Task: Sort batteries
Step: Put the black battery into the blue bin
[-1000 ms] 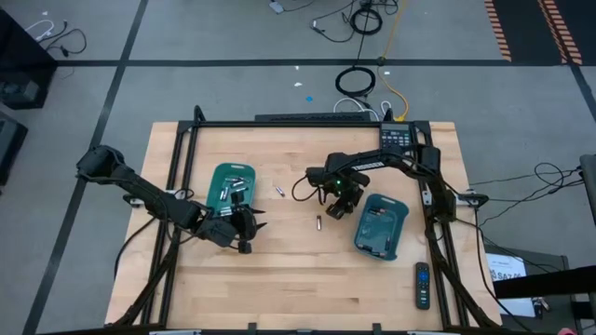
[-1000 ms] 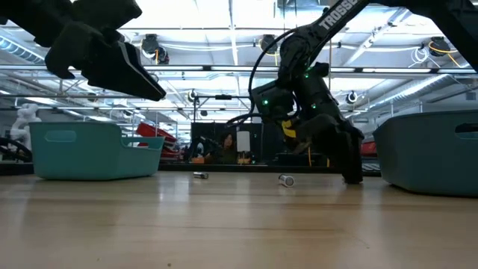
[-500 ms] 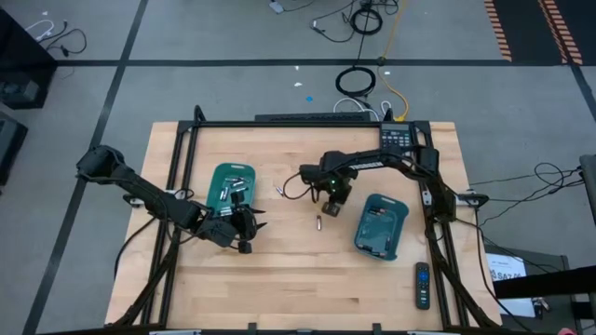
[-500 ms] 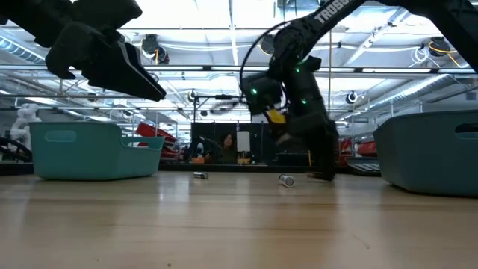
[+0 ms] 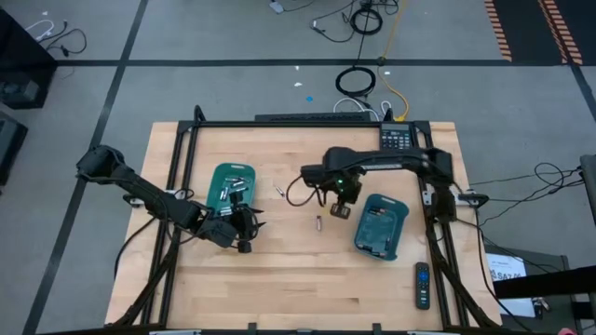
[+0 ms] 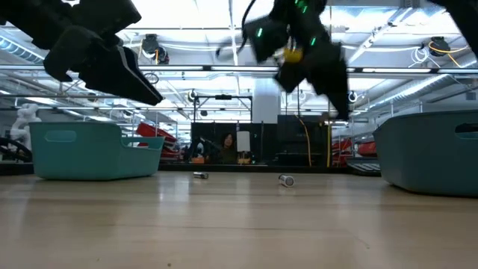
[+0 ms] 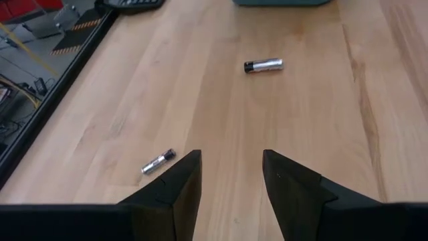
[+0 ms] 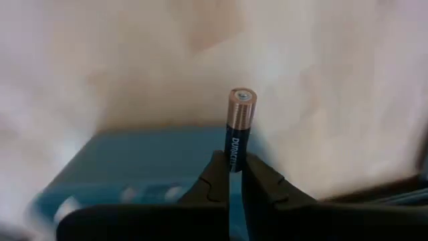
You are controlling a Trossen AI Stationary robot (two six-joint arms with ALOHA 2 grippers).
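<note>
The right gripper (image 8: pixel 229 175) pinches a dark battery (image 8: pixel 239 127) upright. Next, I'd guess, it goes over the right tray (image 5: pixel 381 227). The left gripper (image 7: pixel 231 175) waits, parted.

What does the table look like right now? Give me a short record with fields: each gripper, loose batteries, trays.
right gripper: shut on a dark battery, lifted clear of the table, near the right tray
left gripper: open, holding nothing, hovering beside the left tray
loose batteries: two on the bare wood between the trays, one silvery, one thinner
trays: both teal, each with batteries inside
</note>
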